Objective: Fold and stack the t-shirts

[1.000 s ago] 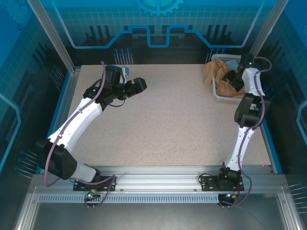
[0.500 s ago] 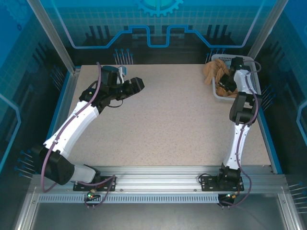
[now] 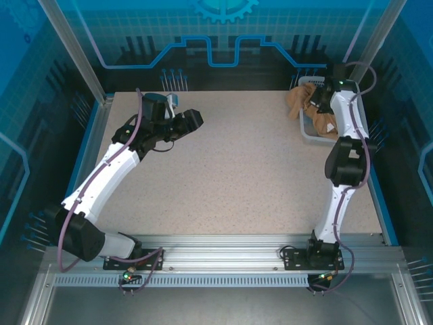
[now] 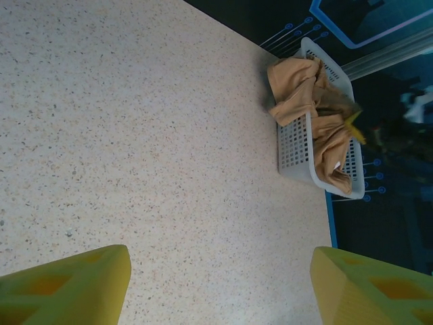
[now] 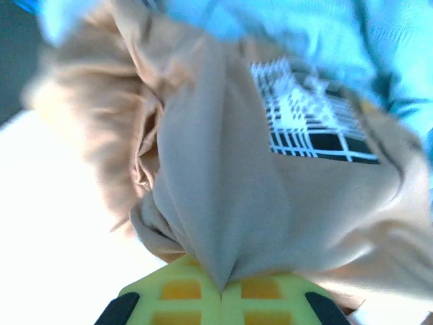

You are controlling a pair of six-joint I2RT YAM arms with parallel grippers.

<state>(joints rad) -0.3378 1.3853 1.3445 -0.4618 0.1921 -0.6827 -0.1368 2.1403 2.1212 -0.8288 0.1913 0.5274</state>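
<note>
R claw (image 5: 220,290) pinches tan t-shirt (image 5: 216,189) fold, in white lattice basket (image 4: 294,145) w/ pale blue t-shirt (image 5: 284,27). Cloth soft, light, floppy; likely best grabbed at shoulders. L claw (image 4: 220,284) gapes open over tabletop (image 4: 135,135).

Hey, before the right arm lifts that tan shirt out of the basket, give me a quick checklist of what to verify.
1. Grasp: right end effector shut on tan t-shirt, ok.
2. Release: tan t-shirt free of basket, not ok; it drapes over the rim.
3. Tangle: pale blue t-shirt separate from it, cannot tell.
4. Other arm: left end effector open, away from basket, ok.
5. Landing: table has room for spreading, ok.
</note>
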